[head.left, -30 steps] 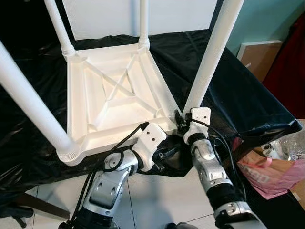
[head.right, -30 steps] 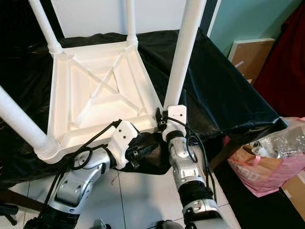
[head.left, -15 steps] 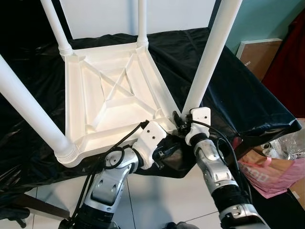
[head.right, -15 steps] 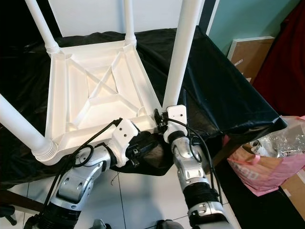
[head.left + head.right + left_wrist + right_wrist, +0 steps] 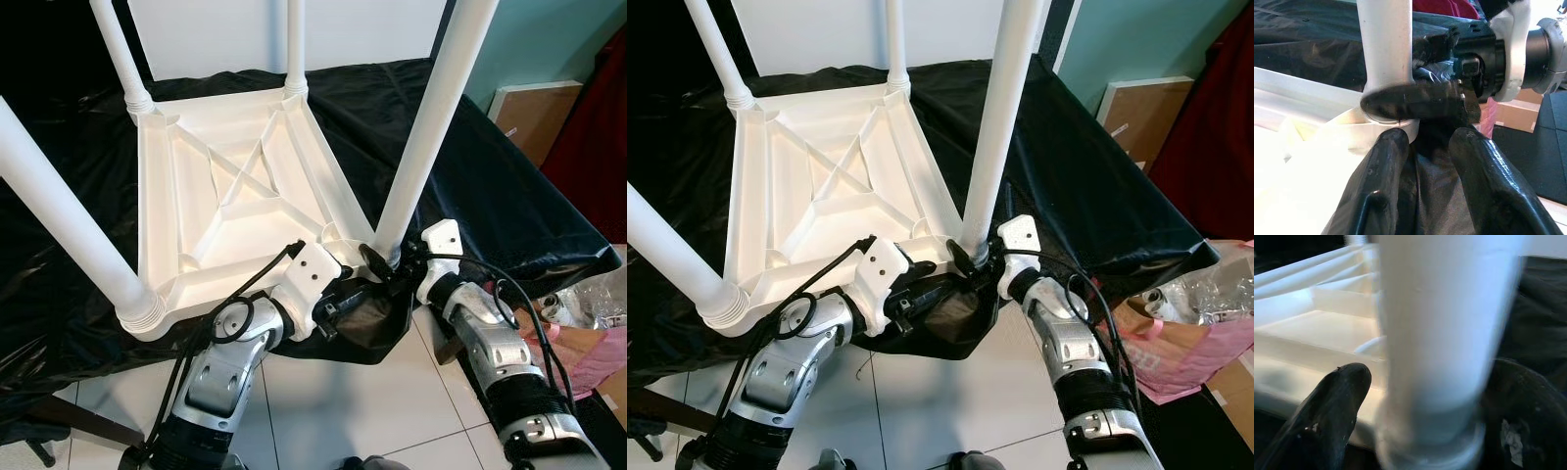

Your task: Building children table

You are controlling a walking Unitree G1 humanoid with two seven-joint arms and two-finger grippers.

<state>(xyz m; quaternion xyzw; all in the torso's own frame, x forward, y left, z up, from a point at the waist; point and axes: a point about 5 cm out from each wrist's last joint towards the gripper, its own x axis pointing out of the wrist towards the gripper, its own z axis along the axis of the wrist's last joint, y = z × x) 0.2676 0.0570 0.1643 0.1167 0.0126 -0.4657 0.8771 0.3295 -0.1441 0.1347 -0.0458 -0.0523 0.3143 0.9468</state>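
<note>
Black sheeting (image 5: 490, 186) carries the upturned white children's table (image 5: 225, 206).
Right gripper (image 5: 972, 260) clasps the near-right leg (image 5: 421, 147) at its base (fingers either side); left gripper (image 5: 1422, 161) hangs open just beside the leg's socket.

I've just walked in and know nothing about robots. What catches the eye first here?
A white plastic children's table lies upside down on a black plastic sheet, its legs pointing up. At its near corner the right claw has its fingers around the base of one thick white leg, while the left claw sits open just below that corner.
</note>
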